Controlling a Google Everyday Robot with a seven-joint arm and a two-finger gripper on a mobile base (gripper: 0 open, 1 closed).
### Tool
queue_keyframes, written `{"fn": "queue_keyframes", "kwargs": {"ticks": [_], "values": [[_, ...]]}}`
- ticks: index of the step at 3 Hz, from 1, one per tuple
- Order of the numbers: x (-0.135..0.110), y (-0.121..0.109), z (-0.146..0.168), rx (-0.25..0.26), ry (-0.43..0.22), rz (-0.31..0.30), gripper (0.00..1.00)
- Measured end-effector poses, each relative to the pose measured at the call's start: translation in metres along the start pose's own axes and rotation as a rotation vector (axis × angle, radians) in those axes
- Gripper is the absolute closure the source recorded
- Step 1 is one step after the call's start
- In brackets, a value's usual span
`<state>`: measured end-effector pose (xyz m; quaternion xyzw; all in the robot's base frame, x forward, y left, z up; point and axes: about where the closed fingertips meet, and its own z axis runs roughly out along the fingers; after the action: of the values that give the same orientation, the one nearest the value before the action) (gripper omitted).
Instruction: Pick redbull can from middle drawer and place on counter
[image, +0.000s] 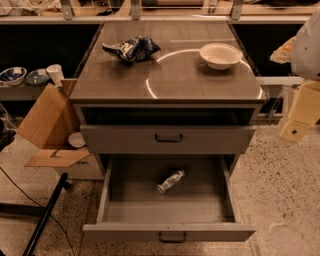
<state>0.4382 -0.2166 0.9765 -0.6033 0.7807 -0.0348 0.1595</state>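
Lying on its side on the grey floor of the pulled-out middle drawer (135, 205), the redbull can (170, 181) sits near the centre, slanted and touching neither wall. Above it, the counter (120, 80) carries a dark blue-and-white snack bag (131, 48) at the back left and a white bowl (220, 55) at the back right, well apart. The gripper (296, 117) hangs at the right edge of the view, beside the cabinet and away from the can; whether it is open or closed cannot be told.
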Motion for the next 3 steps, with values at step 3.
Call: {"fn": "queue_keyframes", "kwargs": {"ticks": [3], "values": [[-0.013,0.007,0.009,0.005,-0.050,-0.021,0.00]]}}
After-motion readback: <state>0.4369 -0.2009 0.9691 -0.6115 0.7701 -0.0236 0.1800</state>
